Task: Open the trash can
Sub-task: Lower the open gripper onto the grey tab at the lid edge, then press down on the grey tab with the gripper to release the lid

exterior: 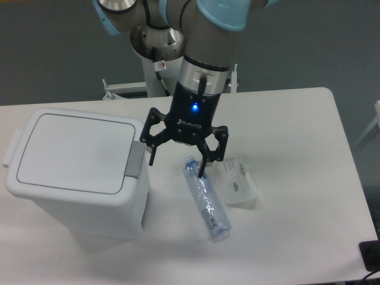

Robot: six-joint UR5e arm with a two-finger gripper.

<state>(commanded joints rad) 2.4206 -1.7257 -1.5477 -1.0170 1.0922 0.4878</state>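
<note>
Nothing of the opening is done yet: lid flat and closed, claw empty beside it.

Starting at the left, the trash can (77,172) stands on the left part of the table (297,237), its flat lid (74,153) down all round and its grey push-button tab (137,160) on the right edge looking unpressed. Just right of that tab hangs the gripper (176,168), fingers spread wide and holding nothing; whether the left fingertip touches the tab is hard to tell from this angle. Pressing the tab is, by my reading, all that remains. Further right lie a clear plastic bottle (208,202), partly behind the right finger, and a crumpled clear wrapper (237,184) whose printing is too small to read. The arm's upper part is cut off at the top edge.
</note>
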